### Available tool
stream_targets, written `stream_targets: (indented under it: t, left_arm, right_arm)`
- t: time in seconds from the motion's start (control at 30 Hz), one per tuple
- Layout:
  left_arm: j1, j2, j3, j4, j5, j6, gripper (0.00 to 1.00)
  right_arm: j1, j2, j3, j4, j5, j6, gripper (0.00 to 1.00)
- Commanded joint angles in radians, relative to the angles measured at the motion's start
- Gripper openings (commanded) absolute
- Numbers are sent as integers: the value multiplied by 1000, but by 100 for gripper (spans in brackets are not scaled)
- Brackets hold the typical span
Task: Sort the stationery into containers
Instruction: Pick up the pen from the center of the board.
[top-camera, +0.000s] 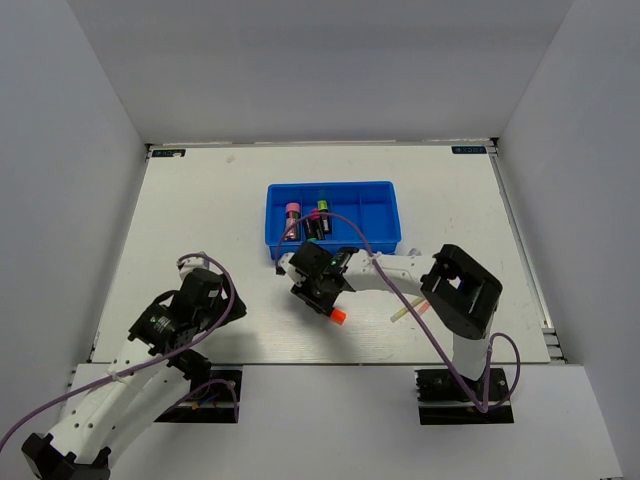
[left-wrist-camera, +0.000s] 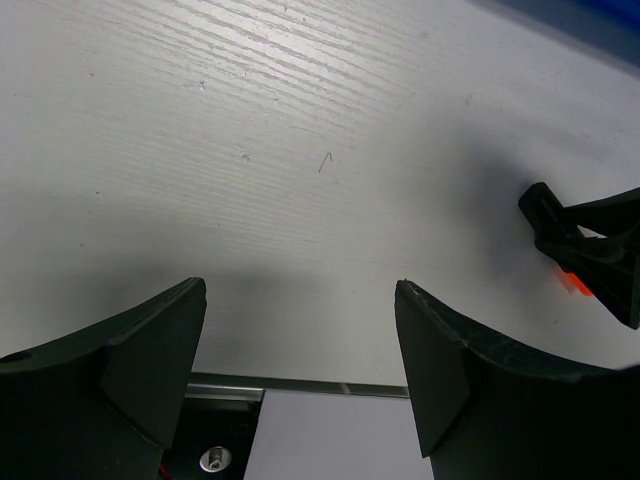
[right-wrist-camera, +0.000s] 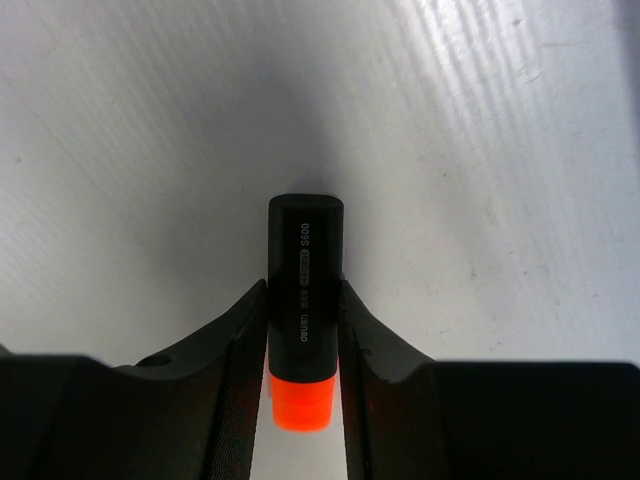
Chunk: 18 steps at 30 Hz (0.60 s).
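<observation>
**Pinching an orange-capped highlighter just in front of the blue tray**

Looking down on a white table (top-camera: 200, 200) with a wood-grain surface.

Starting at the left: hanging raised over bare tabletop with the left gripper (left-wrist-camera: 300, 295), near the front edge and well apart from all the stationery. Holding its two dark fingers spread wide, with nothing between them.

Moving to the middle: clamping the black body of an orange-capped highlighter (right-wrist-camera: 305, 235) between the fingers of the right gripper (right-wrist-camera: 303, 290). Pressing one finger against each long side, leaving the blunt black end sticking out past the fingertips and the orange cap pointing back toward the wrist. Keeping the highlighter outside the tray, just in front of its near edge. Not possible to tell whether it is resting on the table or lifted off it.

Sitting just behind that, at the middle of the table: a blue tray (top-camera: 372, 186), shallow and split by dividers. Holding in its left half a pink-capped highlighter (top-camera: 292, 213) and, just right of it, a green-capped highlighter (top-camera: 322, 207), both lying with caps toward the far wall.

Ending at the right: lying on the table near the front, partly under the right arm (top-camera: 400, 270), a pale-yellow stick (top-camera: 400, 314) and a pink stick (top-camera: 420, 305) close together. Not possible to tell whether they are touching.
</observation>
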<state>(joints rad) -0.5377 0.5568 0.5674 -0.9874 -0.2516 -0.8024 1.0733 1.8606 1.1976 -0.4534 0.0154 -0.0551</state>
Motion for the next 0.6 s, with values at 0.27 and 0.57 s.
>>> stream_targets:
  t: [0.27, 0.57]
  left_arm:
    - [5, 15, 11, 13, -6, -6, 87]
    - [5, 18, 15, 16, -3, -4, 87]
  right_arm:
    - [-19, -84, 158, -280, -68, -71, 0]
    - [-53, -149, 381, -298, 130, -155, 0]
